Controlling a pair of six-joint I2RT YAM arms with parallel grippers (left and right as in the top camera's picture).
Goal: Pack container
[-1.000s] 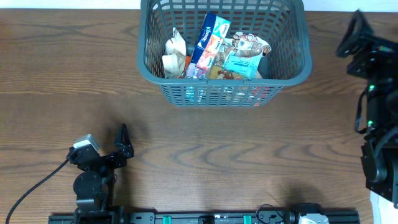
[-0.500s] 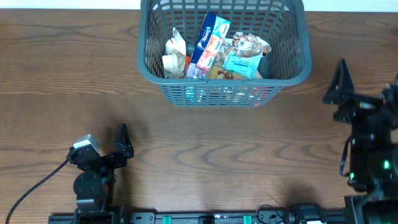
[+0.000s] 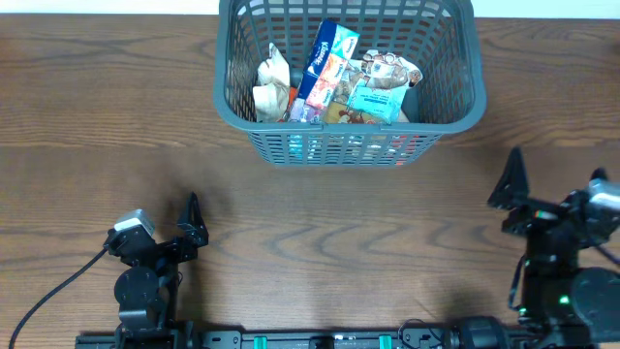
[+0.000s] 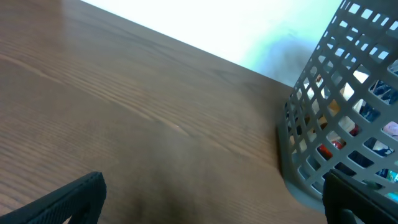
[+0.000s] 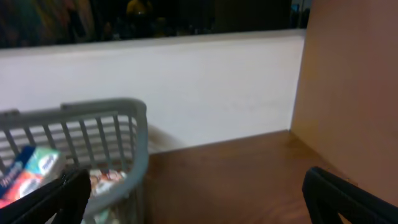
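Two grippers, both empty. The left gripper (image 3: 192, 215) sits at lower left of the overhead view and the right gripper (image 3: 511, 173) at lower right. Each has its fingers spread wide with nothing between them, and both wrist views agree.

The basket (image 3: 339, 145) is at top centre of the table (image 3: 339, 252), well apart from both arms. Several snack packets (image 3: 334, 73) lie inside it, one blue-and-orange packet propped on edge. I see no loose packet on the bare wood in any view.

My reading: packing is done or close to it, and the step in hand is parking the arms. To do that well I want slow, low moves near the bottom edge, clear of the basket wall so nothing nudges it. I should also check beyond the frame edges for strays.
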